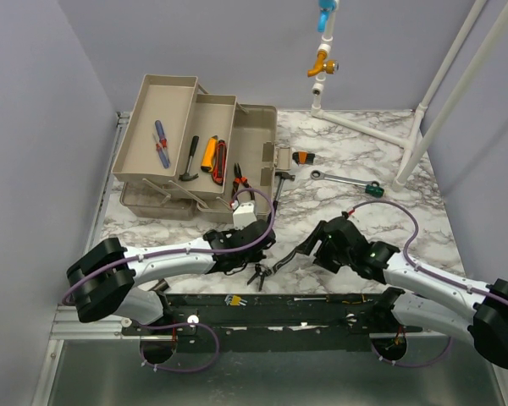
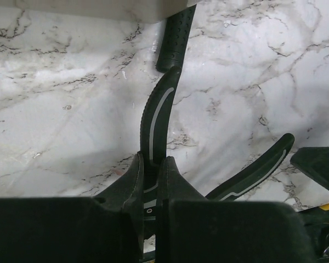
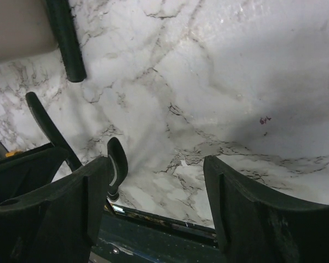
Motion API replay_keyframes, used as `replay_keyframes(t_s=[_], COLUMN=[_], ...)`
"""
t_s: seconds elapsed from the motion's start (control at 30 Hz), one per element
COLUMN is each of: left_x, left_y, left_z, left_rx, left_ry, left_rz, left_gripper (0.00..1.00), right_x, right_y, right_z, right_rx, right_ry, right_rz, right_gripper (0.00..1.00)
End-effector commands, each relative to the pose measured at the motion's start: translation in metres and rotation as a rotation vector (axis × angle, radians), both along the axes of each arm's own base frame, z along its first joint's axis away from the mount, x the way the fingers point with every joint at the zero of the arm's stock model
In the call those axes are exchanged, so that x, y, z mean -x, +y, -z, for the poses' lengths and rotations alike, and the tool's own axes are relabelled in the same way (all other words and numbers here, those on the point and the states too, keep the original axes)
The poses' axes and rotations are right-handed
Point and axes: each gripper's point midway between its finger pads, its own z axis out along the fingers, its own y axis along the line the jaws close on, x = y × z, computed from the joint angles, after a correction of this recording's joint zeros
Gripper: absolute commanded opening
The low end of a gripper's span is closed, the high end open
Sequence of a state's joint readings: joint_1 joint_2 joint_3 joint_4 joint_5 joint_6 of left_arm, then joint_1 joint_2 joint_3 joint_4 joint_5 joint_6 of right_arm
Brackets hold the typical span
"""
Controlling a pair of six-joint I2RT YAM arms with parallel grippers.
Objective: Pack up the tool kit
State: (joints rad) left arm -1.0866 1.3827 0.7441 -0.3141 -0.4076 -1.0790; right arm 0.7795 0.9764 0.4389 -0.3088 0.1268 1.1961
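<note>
Pliers (image 2: 156, 118) sit over the marble worktop (image 2: 55, 109) on the near side of the open toolbox (image 1: 256, 135). The left pincer (image 2: 152, 161) is pinching one of their handles. The right pincer (image 3: 156, 170) hangs spread, also near the toolbox's front.

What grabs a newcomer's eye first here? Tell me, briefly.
The open beige toolbox sits at the table's far left, its trays fanned out and holding a hammer among other tools. Near the front edge, the left gripper is shut on one handle of the dark pliers, with the right gripper open beside it.
</note>
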Motion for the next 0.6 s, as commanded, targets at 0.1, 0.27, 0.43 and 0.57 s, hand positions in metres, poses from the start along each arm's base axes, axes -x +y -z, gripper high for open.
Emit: replay_keyframes(t_s=[0.1,0.27,0.43,0.57], left_x=[-0.006,-0.004,-0.002,-0.004], left_y=[-0.015,-0.026,-0.04,-0.037], left_z=[-0.017,-0.023,-0.033,-0.03], left_rx=[0.069,0.101,0.172,0.126], left_ry=[-0.043,-0.034,-0.029,-0.028], left_rz=[0.029,0.057,0.095,0.095], left_gripper=[0.0,0.0,0.0,0.0], right_x=[-0.001,0.003,0.005,0.004], right_y=[0.02,0.05,0.052,0.036], right_z=[-0.007,-0.029,-0.026,-0.009], right_rx=[-0.14,-0.301,-0.311,-0.186], right_ry=[0.008,-0.087,-0.105,-0.065], right_rz=[0.015,-0.144,-0.181,-0.142], right_gripper=[0.76,0.76,0.72,0.72])
